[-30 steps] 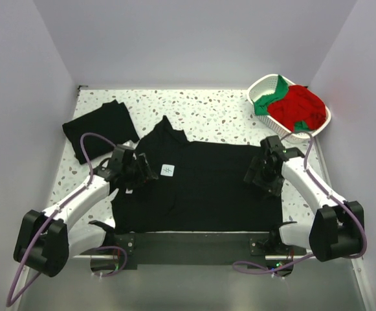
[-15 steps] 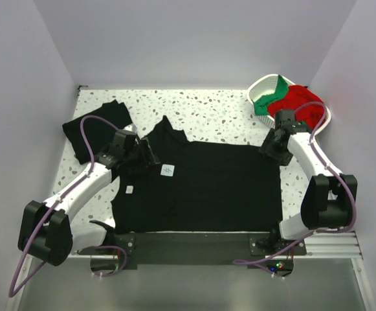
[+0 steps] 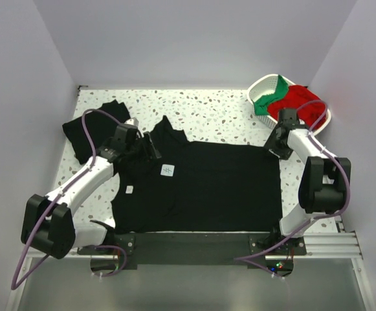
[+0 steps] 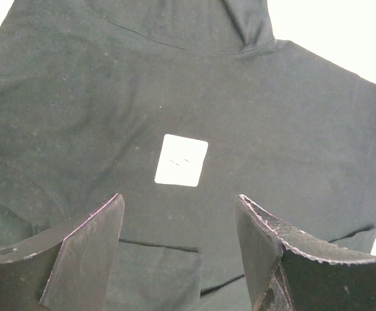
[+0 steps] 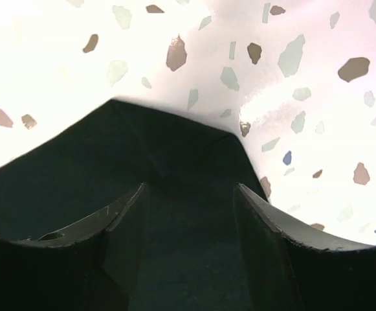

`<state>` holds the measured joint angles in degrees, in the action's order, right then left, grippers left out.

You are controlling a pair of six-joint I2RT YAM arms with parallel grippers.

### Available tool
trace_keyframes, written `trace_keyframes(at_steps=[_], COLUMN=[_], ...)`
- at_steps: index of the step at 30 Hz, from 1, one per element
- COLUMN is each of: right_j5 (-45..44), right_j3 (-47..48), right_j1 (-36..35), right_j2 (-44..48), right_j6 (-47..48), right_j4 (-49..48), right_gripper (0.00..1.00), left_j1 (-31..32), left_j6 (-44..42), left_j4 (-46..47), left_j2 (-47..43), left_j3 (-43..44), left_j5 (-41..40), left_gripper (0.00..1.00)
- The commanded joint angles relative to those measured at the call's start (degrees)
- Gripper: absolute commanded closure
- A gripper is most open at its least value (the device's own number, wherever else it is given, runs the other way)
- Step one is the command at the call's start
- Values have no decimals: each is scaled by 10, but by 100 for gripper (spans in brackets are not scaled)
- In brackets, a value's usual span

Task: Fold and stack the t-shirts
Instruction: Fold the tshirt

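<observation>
Top view: the spread black t-shirt (image 3: 207,188) fills frame centre, long axis left-right, collar at left. The left gripper (image 3: 150,148) hovers by the collar, and the right gripper (image 3: 275,148) is at the upper-right hem corner.

Left wrist view: jaws wide apart and empty above matte knit cloth, with the white label (image 4: 182,159) just ahead.

Right wrist view: jaws partly open, nothing pinched, straddling the limp corner on the speckled table (image 5: 317,78).

The left arm (image 3: 87,184) and right arm (image 3: 307,148) are white shells with black joints and looping purple cables (image 3: 90,133), while the left pincer (image 4: 180,198) and right pincer (image 5: 191,188) are scuffed matte-black wedges.
</observation>
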<state>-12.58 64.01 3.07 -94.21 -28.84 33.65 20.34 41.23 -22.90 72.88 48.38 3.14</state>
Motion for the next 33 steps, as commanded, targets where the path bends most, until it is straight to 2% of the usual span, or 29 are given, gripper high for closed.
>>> trace_keyframes(at_steps=[1,17,33], right_j5=[-11,-3,55], right_j3=[10,-7,-13], right_j1=[4,14,16], right_j2=[-23,-62,-69], right_j6=[2,-10,-15], right_j4=[-37,-57,-92], right_gripper=[43,48,54], left_j1=[1,1,1], left_j6=[-16,-33,-45], left_j4=[5,22,32], left_j2=[10,50,86], left_j3=[31,69,99], left_j5=[-7,-15,-6], left_gripper=[26,26,26])
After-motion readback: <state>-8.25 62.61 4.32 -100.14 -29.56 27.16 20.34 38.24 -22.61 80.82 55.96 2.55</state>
